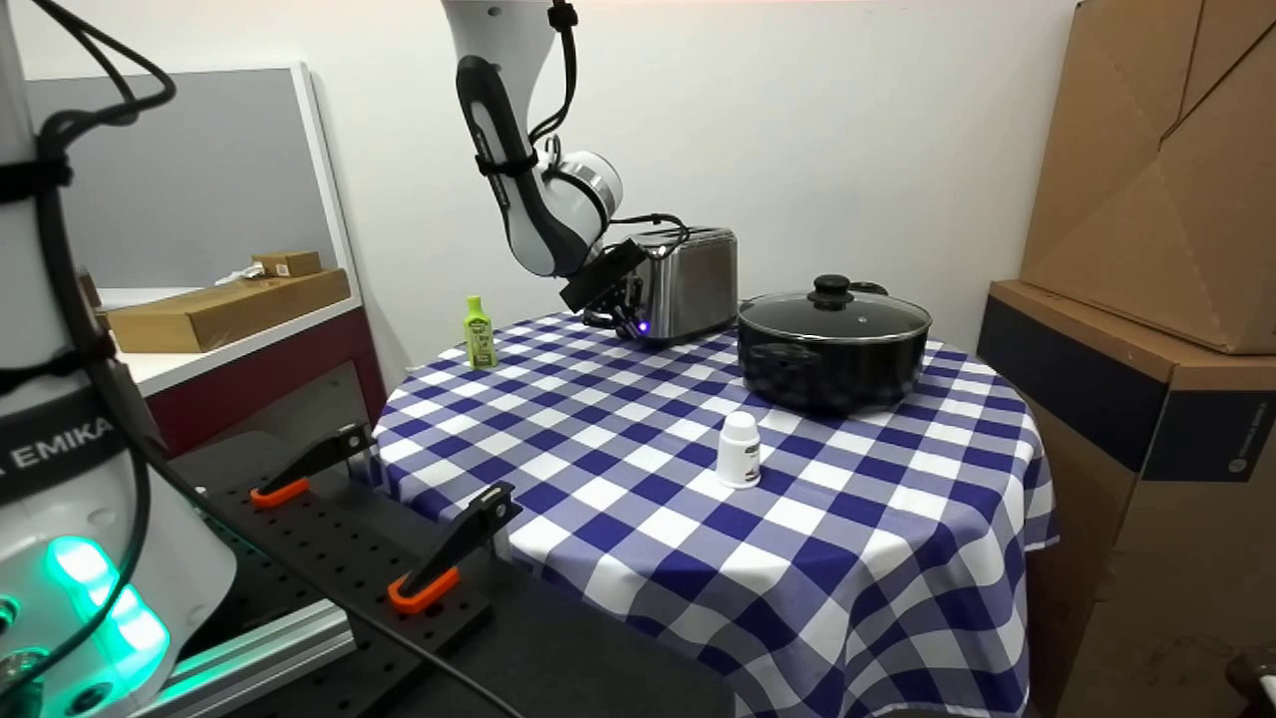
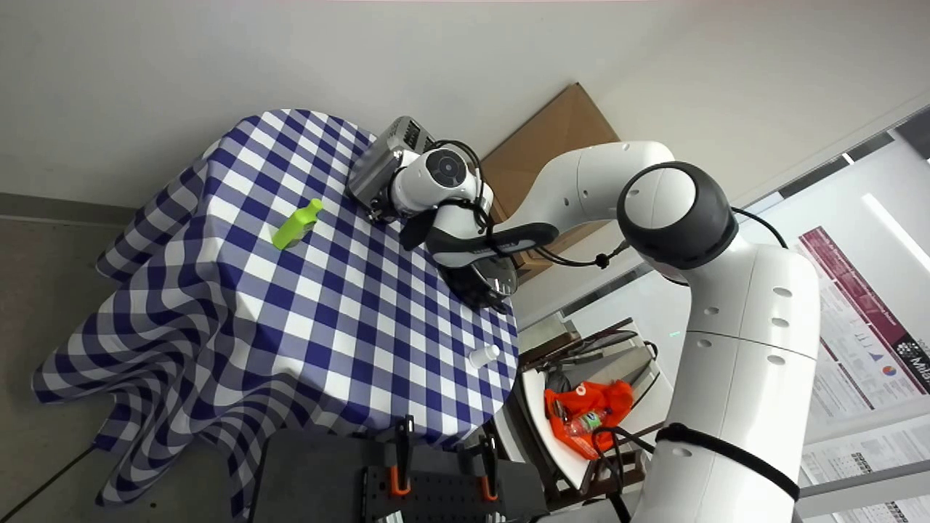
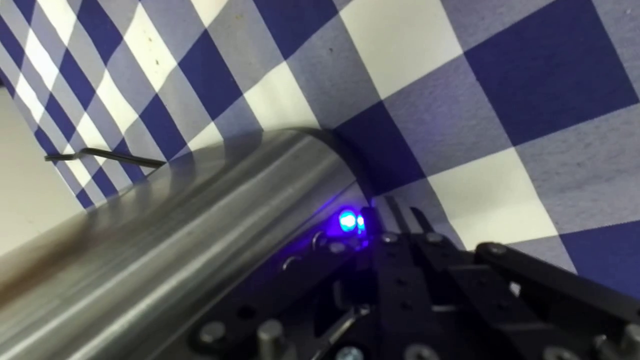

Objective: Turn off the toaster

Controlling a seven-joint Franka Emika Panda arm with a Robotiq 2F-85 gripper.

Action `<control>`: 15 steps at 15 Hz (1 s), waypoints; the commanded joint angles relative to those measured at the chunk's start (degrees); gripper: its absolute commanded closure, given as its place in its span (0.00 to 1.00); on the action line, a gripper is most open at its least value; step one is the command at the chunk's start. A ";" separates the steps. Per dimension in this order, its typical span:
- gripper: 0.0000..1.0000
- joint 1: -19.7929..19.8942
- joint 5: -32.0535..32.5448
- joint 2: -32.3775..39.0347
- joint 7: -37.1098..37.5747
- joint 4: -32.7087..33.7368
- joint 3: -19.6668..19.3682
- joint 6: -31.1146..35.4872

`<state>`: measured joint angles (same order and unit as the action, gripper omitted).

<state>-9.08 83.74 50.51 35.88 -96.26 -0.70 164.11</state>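
The silver toaster (image 1: pixel 700 284) stands at the back of the checkered table and also shows in an exterior view (image 2: pixel 372 168). In the wrist view, its rounded metal side (image 3: pixel 240 200) fills the left. A blue light (image 3: pixel 347 220) glows low at its end panel and also shows in an exterior view (image 1: pixel 643 326). My gripper (image 3: pixel 398 214) is shut, its two pads together with nothing seen between them. It is low at the toaster's end, with one finger right beside the blue light. I cannot tell whether it touches. The gripper's body hides most of the end panel.
A black lidded pot (image 1: pixel 832 349) stands close beside the toaster. A green bottle (image 1: pixel 479 334) and a white bottle (image 1: pixel 739 454) stand on the checkered tablecloth (image 1: pixel 618 479). Cardboard boxes (image 1: pixel 1146 170) are beyond the table. The wall is behind the toaster.
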 commanded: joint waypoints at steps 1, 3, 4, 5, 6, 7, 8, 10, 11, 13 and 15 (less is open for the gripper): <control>1.00 0.29 0.34 -0.47 -0.48 0.08 0.29 1.31; 1.00 0.79 -0.82 -0.65 -2.22 -0.44 0.82 1.05; 1.00 0.95 -1.10 -0.66 -2.74 -0.55 0.95 0.85; 1.00 1.07 -1.23 -0.65 -3.08 -0.60 1.04 0.75; 1.00 1.24 -1.45 -0.67 -3.57 -0.68 1.18 0.70; 1.00 1.35 -1.61 -0.74 -3.88 -0.75 1.26 0.59; 1.00 1.41 -1.68 -0.80 -4.05 -0.78 1.32 0.54; 1.00 1.68 -2.27 -0.98 -4.92 -1.01 1.60 0.34; 1.00 1.78 -2.61 -1.09 -5.31 -1.08 1.69 0.27; 1.00 2.09 -3.52 -1.29 -6.34 -1.26 1.92 0.06; 1.00 2.36 -4.21 -1.43 -7.14 -1.30 2.03 -0.07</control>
<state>-7.80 81.28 50.31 31.67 -96.49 0.45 164.11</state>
